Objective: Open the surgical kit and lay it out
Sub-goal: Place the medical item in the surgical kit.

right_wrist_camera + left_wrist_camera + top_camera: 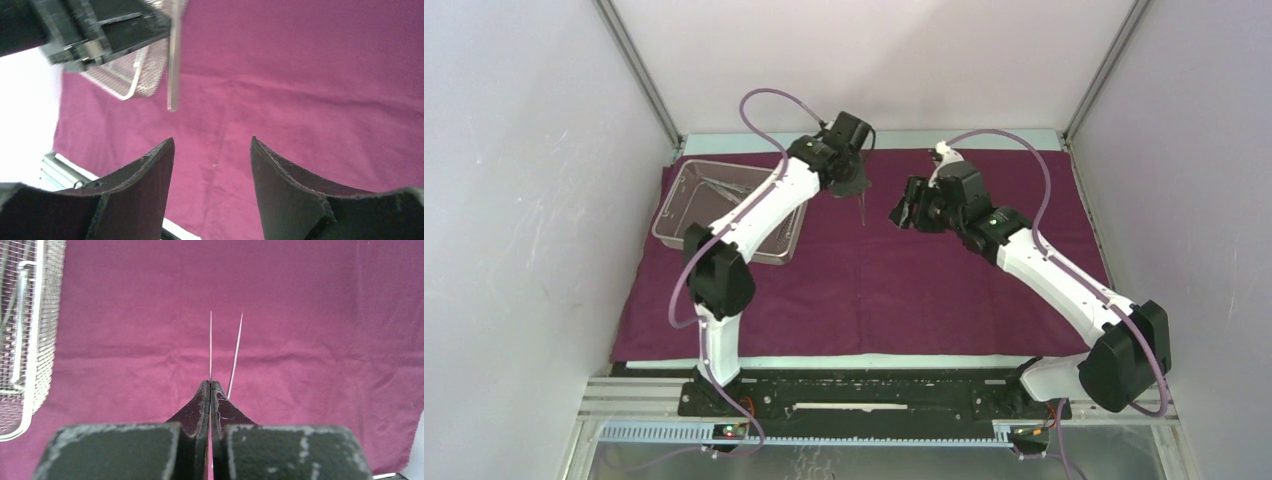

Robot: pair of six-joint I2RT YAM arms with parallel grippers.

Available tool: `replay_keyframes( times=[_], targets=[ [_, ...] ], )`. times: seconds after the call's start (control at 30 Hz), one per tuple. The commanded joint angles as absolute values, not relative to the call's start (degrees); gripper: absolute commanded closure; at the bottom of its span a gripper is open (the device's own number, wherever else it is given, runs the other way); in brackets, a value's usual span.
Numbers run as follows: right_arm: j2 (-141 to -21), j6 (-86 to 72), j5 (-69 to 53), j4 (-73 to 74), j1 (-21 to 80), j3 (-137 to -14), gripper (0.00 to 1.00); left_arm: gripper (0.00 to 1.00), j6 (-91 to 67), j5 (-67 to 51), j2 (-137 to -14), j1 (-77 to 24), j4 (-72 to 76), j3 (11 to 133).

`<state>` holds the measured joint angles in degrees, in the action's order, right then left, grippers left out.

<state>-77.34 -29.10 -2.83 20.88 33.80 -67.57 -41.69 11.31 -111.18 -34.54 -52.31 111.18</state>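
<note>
The maroon cloth wrap (924, 280) lies spread flat over the table. At its back left stands the silver wire-mesh tray (669, 215), with thin steel instruments (724, 185) still inside. My left gripper (856, 185) hovers above the cloth just right of the tray, shut on a pair of tweezers (235, 350). Their two thin prongs stick out past the fingertips and splay slightly. My right gripper (900, 213) faces it from the right, open and holding nothing. In the right wrist view the tweezers (173, 65) hang just beyond the open gripper (212, 142).
The tray's mesh wall (30, 340) is at the left edge of the left wrist view. White enclosure walls stand on three sides. The two arm bases sit on the rail at the near edge. The cloth's near edge (824, 355) stops short of the rail.
</note>
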Motion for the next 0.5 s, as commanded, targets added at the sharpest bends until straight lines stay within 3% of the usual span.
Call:
replay_keyframes(
  times=[0.0,0.47],
  targets=[
    [-74.9,-30.7,-3.0,19.3,27.8,-63.7,0.34,1.0,-45.8,11.6,-116.8,-37.9,-50.6,116.1],
    [-70.7,-31.9,-6.2,15.9,21.0,-49.0,0.34,1.0,-54.0,11.3,-132.0,-44.1,-46.9,118.8]
  ],
)
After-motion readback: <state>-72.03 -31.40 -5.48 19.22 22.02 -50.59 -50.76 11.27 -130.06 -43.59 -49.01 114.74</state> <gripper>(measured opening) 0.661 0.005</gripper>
